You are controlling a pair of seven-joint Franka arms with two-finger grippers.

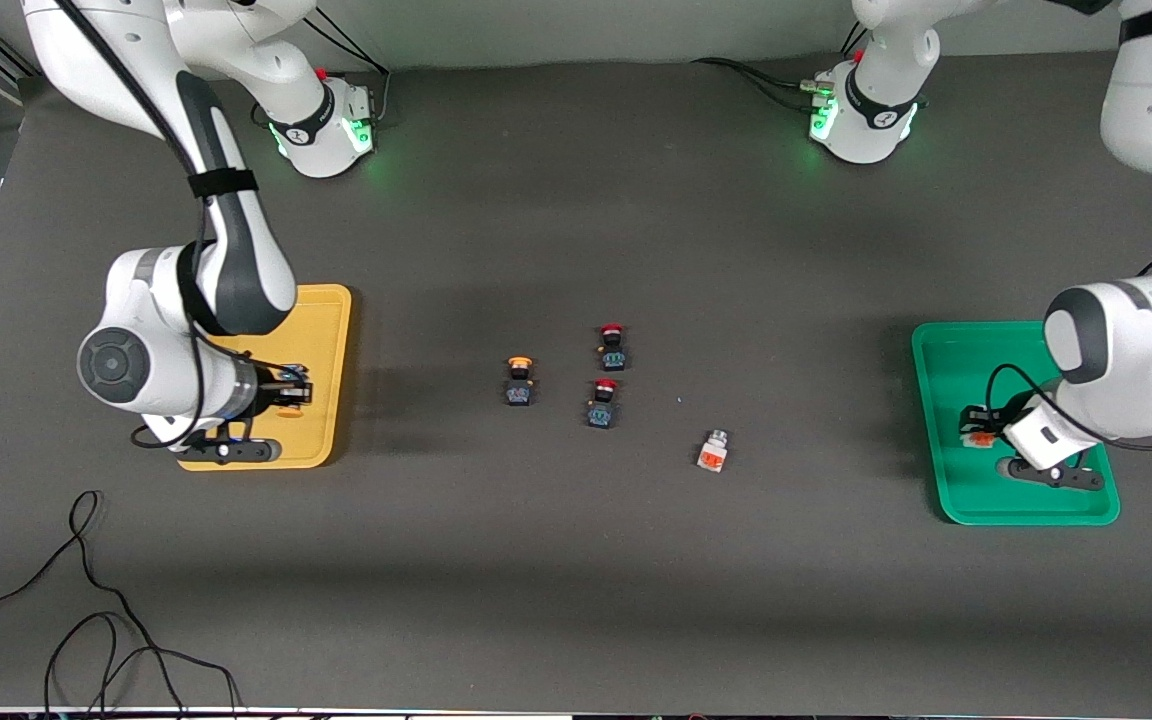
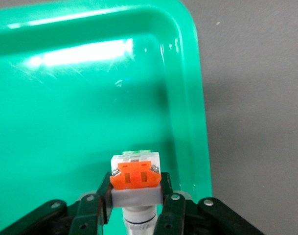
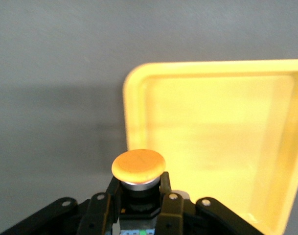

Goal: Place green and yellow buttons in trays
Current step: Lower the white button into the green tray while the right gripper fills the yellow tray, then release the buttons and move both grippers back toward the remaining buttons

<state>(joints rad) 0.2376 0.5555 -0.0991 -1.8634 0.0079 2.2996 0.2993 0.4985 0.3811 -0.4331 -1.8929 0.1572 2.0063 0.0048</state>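
Note:
My left gripper (image 1: 976, 430) hangs over the green tray (image 1: 941, 370), shut on a white-grey button with an orange end (image 2: 135, 175); the left wrist view shows the tray floor (image 2: 80, 107) under it. Over the yellow tray (image 1: 328, 330), my right gripper (image 1: 288, 392) is shut on a black button with a yellow-orange cap (image 3: 138, 165), which sits over the tray's left rim in the right wrist view. Another yellow-capped button (image 1: 519, 381) and another white-grey button (image 1: 713, 451) lie on the table between the trays.
Two black switches with red caps (image 1: 612, 346) (image 1: 603, 402) stand mid-table beside the yellow-capped one. A loose black cable (image 1: 86, 600) trails over the mat's near corner at the right arm's end. The arm bases (image 1: 321, 125) (image 1: 861, 115) stand along the table's edge farthest from the camera.

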